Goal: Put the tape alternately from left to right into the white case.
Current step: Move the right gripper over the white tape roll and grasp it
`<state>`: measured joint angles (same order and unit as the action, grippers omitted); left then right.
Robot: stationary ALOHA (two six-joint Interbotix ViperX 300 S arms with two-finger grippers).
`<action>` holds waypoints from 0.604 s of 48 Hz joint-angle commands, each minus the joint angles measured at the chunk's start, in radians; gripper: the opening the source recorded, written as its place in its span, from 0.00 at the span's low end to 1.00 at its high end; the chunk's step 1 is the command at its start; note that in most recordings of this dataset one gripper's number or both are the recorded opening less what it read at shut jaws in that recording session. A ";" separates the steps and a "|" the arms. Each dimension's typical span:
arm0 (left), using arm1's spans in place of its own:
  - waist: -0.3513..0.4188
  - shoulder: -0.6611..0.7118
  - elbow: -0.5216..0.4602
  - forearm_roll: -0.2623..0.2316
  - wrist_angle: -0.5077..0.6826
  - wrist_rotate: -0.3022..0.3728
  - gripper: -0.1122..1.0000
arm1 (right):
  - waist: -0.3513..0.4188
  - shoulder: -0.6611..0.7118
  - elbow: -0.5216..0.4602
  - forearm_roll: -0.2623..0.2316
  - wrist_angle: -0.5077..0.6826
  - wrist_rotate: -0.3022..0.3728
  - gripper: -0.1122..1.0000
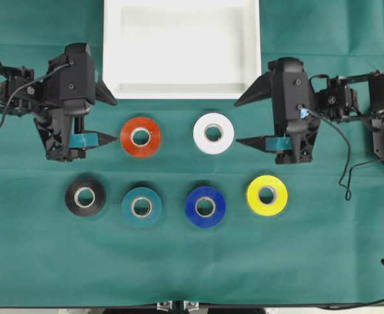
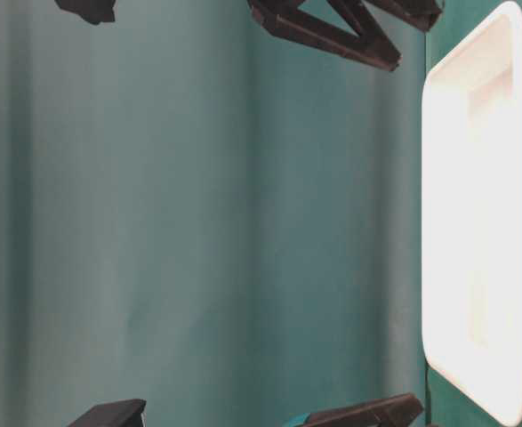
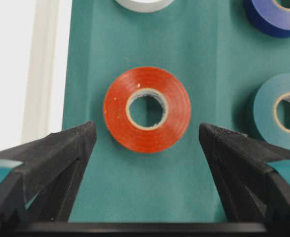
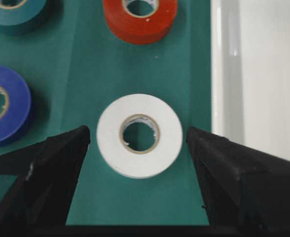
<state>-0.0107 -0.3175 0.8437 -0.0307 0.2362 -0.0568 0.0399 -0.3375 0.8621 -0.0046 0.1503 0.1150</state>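
The white case (image 1: 182,52) lies empty at the back centre. In front of it, a red-orange tape roll (image 1: 127,137) and a white roll (image 1: 226,134) lie flat. Nearer are black (image 1: 70,196), teal (image 1: 127,207), blue (image 1: 192,207) and yellow (image 1: 280,195) rolls. My left gripper (image 1: 115,120) is open just left of the red-orange roll (image 3: 179,111), its jaws a little narrower than the roll and clear of it. My right gripper (image 1: 237,122) is open just right of the white roll (image 4: 107,136), also not touching.
Green cloth (image 1: 192,261) covers the table. A cable (image 1: 345,170) trails from the right arm onto the cloth. The case rim (image 3: 41,74) runs beside the left gripper, and the rim (image 4: 224,74) beside the right one.
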 commanded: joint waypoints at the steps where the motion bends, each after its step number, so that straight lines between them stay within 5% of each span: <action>1: 0.002 -0.011 -0.015 0.000 -0.003 -0.002 0.69 | 0.014 0.005 -0.029 0.000 0.003 0.012 0.87; 29: 0.002 -0.008 -0.015 0.000 -0.005 -0.002 0.68 | 0.017 0.178 -0.091 -0.002 0.021 0.031 0.87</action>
<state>-0.0107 -0.3175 0.8437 -0.0307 0.2362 -0.0583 0.0552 -0.1764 0.8023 -0.0046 0.1749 0.1442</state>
